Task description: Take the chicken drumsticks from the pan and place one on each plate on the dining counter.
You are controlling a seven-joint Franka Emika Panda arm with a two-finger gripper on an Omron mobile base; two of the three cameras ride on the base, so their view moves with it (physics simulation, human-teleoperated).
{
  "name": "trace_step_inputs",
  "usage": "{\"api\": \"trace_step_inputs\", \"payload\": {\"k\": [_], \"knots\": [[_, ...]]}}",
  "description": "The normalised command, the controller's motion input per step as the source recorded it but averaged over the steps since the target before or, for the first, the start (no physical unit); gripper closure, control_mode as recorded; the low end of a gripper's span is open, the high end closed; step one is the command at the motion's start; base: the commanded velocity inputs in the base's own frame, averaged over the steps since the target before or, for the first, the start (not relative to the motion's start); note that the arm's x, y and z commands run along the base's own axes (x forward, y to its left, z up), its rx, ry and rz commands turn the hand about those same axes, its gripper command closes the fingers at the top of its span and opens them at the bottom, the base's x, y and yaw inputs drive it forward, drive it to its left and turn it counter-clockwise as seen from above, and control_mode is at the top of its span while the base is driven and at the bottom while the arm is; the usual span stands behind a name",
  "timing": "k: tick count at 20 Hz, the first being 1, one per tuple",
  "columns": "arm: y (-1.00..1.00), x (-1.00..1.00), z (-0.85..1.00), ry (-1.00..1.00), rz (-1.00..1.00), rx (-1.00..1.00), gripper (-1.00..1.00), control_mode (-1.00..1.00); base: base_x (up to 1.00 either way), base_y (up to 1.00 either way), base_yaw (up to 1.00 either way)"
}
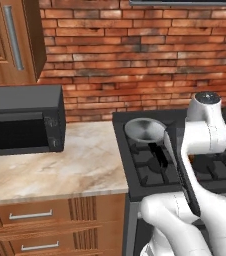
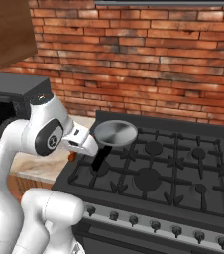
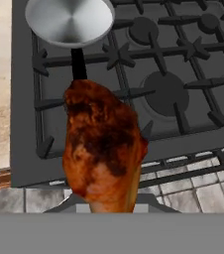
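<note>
1. The gripper (image 3: pixel 106 211) is closed on a chicken drumstick (image 3: pixel 103 151), held clear above the near left edge of the stove (image 3: pixel 183 99).
2. The pan (image 3: pixel 69 21) on the far left burner looks empty.
3. Judging by that, this piece awaits delivery to a plate; whether the other was placed cannot be told.

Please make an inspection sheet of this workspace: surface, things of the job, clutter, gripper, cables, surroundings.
Surface: black gas stove beside a marbled worktop.
Job's things: pan on the rear left burner, nothing in it; one chicken drumstick held up close before the hand camera.
Clutter: nothing seen.
Gripper: shut on the chicken drumstick, above the near left edge of the stove.
Cables: nothing seen.
Surroundings: brick wall, black microwave, wooden cabinet.
</note>
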Motion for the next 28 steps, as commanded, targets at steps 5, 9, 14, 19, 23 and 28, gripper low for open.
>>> {"api": "trace_step_inputs", "payload": {"k": [5, 9, 14, 19, 23, 28], "knots": [[-0.03, -0.86, 0.06, -0.01, 0.00, -0.03, 1.00, -1.00, 0.00, 0.00, 0.00], [0.06, -0.42, 0.39, 0.00, 0.03, -0.08, 1.00, -1.00, 0.00, 0.00, 0.00], [0.04, -0.23, 0.27, 0.00, 0.00, -0.07, 1.00, -1.00, 0.00, 0.00, 0.00], [0.00, -0.29, 0.05, 0.00, 0.03, -0.04, 1.00, 1.00, -0.12, 0.00, 0.01], [0.00, 0.00, 0.00, 0.00, 0.00, 0.00, 1.00, 1.00, -0.84, 0.02, 0.09], [0.00, 0.00, 0.00, 0.00, 0.00, 0.00, 1.00, 1.00, -0.94, 0.03, 0.27]]}}
